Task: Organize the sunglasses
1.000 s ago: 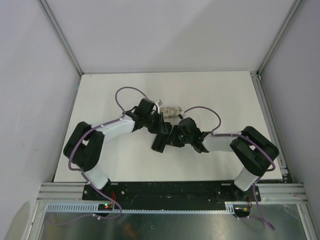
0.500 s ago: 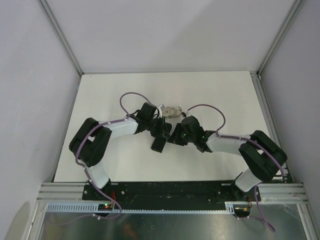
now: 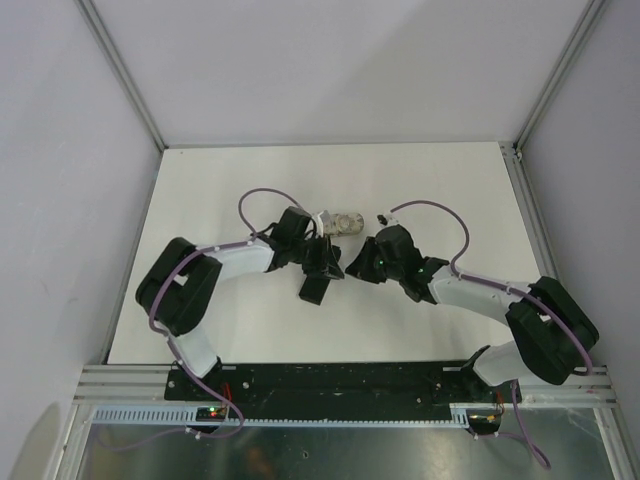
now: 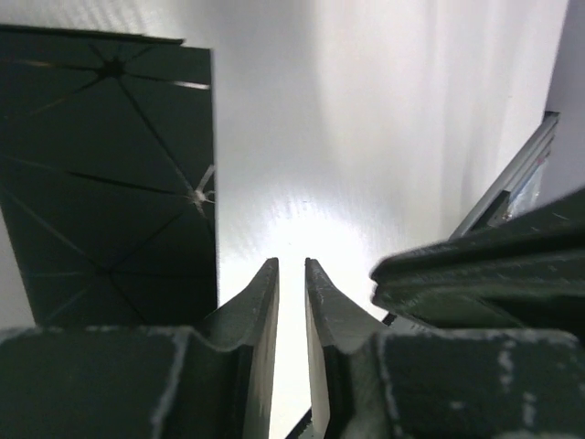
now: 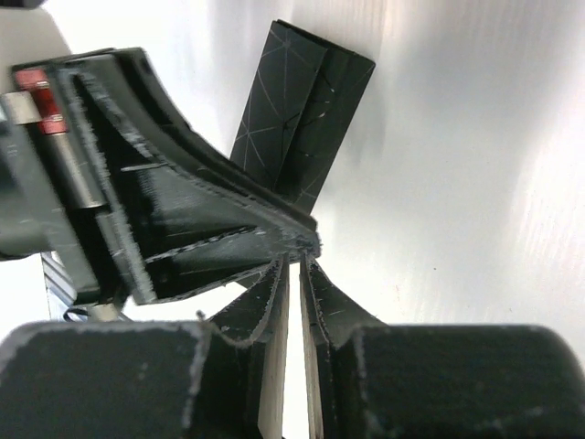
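No sunglasses show in any view. The black oblong case point(image 3: 316, 288) lies flat on the white table point(image 3: 220, 200), with fold lines across it point(image 4: 101, 174) point(image 5: 306, 101). My left gripper's tips hover just beyond the case's long right edge, a little open, with only bare table showing through the slit. My right gripper point(image 3: 353, 270) point(image 5: 300, 265) faces it tip to tip, all but shut and holding nothing. Its tips sit right against the left gripper's finger point(image 5: 210, 238); whether they touch is unclear.
A beige patterned oval case point(image 3: 342, 222) lies just behind the two grippers. The right gripper's finger point(image 4: 484, 274) fills the right of the left wrist view. Metal rails point(image 3: 535, 230) run along the table's near side, and grey walls close in the other sides.
The right arm has stretched out to the right, its elbow swinging outward. The left arm's elbow has shifted slightly. Both grippers stay beside the black case.
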You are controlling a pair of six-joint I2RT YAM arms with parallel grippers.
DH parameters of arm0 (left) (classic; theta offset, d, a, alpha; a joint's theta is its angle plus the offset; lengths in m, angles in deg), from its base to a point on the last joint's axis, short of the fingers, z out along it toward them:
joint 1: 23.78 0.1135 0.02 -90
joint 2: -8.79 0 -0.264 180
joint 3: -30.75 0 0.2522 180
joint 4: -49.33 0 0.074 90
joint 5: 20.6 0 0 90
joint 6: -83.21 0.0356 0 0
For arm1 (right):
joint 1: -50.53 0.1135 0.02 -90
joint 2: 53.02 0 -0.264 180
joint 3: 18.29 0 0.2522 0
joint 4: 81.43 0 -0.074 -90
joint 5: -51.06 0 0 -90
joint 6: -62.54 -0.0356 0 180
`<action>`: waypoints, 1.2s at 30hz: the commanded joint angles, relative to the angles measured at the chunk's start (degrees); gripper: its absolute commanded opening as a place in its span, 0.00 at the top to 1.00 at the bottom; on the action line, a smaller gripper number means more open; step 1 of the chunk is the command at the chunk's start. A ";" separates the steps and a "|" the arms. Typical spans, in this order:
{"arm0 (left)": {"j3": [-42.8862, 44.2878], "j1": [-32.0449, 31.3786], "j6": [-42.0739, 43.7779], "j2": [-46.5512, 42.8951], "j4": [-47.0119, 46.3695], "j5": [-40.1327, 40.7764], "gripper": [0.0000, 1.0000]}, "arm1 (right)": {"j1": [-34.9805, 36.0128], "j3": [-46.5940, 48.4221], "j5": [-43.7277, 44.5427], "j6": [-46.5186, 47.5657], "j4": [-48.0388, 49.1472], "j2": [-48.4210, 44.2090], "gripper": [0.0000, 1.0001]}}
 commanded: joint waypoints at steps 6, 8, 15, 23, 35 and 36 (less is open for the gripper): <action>1.03 2.09 -0.06 -11.85 1.91 -2.52 0.78 | -1.60 0.04 2.01 1.53 -2.06 -2.86 0.86; 0.50 3.60 0.30 -13.75 2.26 -1.65 0.80 | -1.66 0.05 1.96 1.54 -2.10 -2.77 0.86; -1.61 9.38 2.23 -14.10 2.44 1.40 0.99 | -1.74 0.05 2.31 1.34 -2.19 -2.92 0.87; -2.12 8.62 3.01 -7.10 1.12 3.82 1.00 | -1.74 -0.15 2.21 1.13 -2.06 -1.69 0.87; -5.86 6.47 3.00 -1.45 -3.48 5.34 1.00 | -0.47 -1.08 1.21 0.00 1.25 3.92 0.87; -6.01 6.40 3.05 -1.85 -3.51 5.56 1.00 | -0.08 -1.09 1.05 -0.20 2.03 5.06 0.87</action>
